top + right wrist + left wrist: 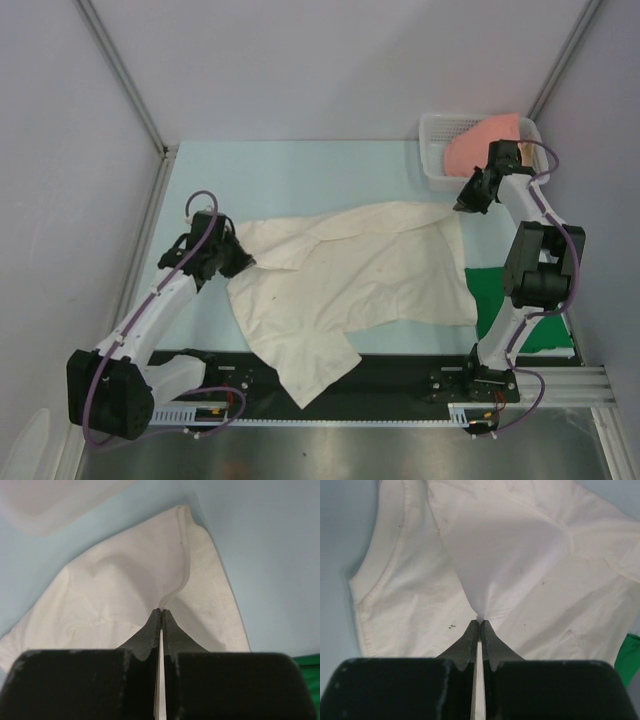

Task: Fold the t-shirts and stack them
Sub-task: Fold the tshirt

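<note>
The cream-white t-shirt (pixel 350 275) lies spread and rumpled across the middle of the pale table. My left gripper (pixel 243 262) is shut on a pinch of its left edge; in the left wrist view the cloth (pixel 510 555) rises in a cone from the closed tips (pixel 480 622). My right gripper (pixel 462 205) is shut on the shirt's far right corner, whose hem (pixel 185 560) curls up from the tips (pixel 161 611). A dark green t-shirt (pixel 520 305) lies at the right under the right arm. A salmon-pink t-shirt (pixel 482 140) sits in the basket.
The white lattice basket (pixel 436 150) stands at the far right corner. A black rail (pixel 400 375) with both arm bases runs along the near edge. Grey walls close in on the left, back and right.
</note>
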